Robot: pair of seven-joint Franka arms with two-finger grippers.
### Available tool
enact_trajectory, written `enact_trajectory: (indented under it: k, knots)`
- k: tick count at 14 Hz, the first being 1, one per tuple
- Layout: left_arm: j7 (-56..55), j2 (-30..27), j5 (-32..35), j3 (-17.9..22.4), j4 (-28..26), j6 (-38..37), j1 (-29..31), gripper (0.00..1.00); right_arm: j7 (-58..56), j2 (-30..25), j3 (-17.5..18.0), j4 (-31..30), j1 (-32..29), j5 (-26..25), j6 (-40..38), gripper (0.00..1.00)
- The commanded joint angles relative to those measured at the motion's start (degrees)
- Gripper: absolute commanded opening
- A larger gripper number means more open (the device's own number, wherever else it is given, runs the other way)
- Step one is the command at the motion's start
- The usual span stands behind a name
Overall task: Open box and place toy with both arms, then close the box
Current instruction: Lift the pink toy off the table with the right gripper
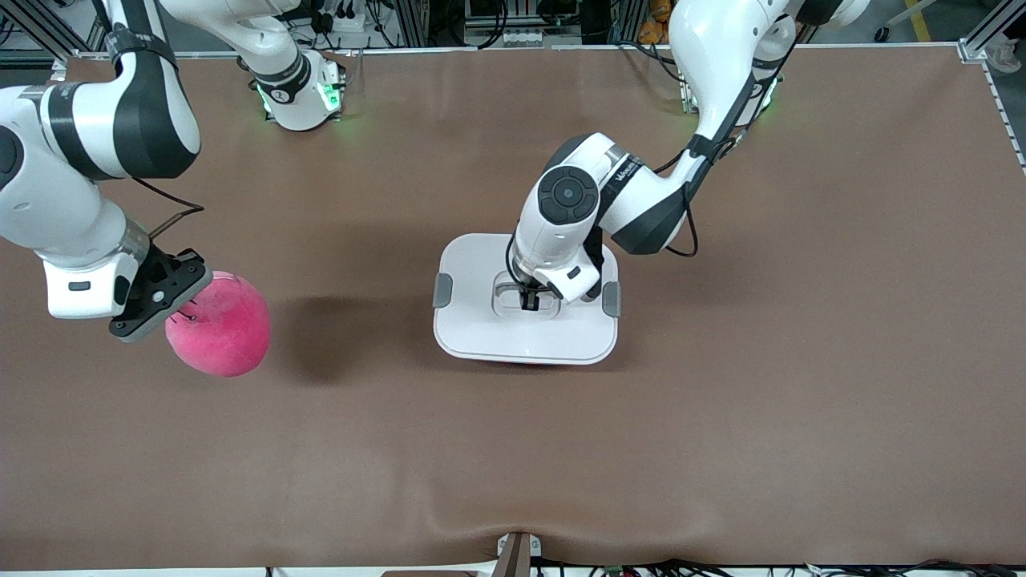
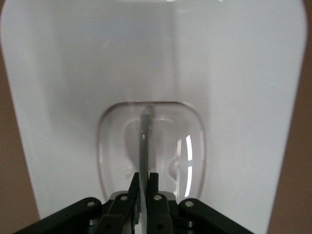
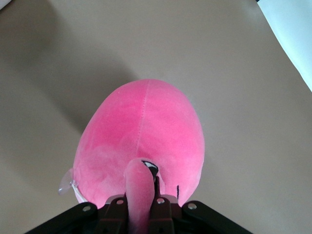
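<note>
The box [image 1: 481, 320] stands mid-table with its white lid [image 1: 473, 264] on; a grey clip [image 1: 442, 290] sits on each short side. My left gripper [image 1: 529, 300] reaches straight down into the lid's recess and is shut on the thin clear handle [image 2: 144, 136], pinched between the fingertips of the left gripper [image 2: 144, 181]. The pink plush toy [image 1: 224, 328] hangs above the table toward the right arm's end, casting a shadow beside it. My right gripper [image 1: 178, 308] is shut on a fold of the toy [image 3: 146, 131], which fills the right gripper [image 3: 145, 195].
A brown mat [image 1: 721, 401] covers the table. The arms' green-lit bases [image 1: 300, 96] stand along the edge farthest from the front camera. A small bracket [image 1: 517, 553] sits at the nearest edge. A corner of the lid [image 3: 292, 29] shows in the right wrist view.
</note>
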Motion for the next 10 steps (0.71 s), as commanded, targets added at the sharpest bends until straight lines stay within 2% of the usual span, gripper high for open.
enact_trajectory:
  k: [1, 7, 10]
  knots:
    - [-1.2, -0.7, 1.0, 0.5, 0.3, -1.1, -0.5, 0.0, 4.3, 1.5, -0.1, 4.1, 1.2, -0.6, -3.6, 0.0]
    - [-1.3, -1.3, 0.5, 0.5, 0.4, -1.1, -0.2, 0.0, 12.7, 5.3, -0.1, 12.8, 3.3, -0.3, -11.3, 0.0]
    - [-1.2, -1.9, 0.4, 0.5, 0.5, -1.1, 0.0, 0.0, 17.3, 5.8, 0.0, 15.0, 5.1, -0.3, -13.5, 0.0]
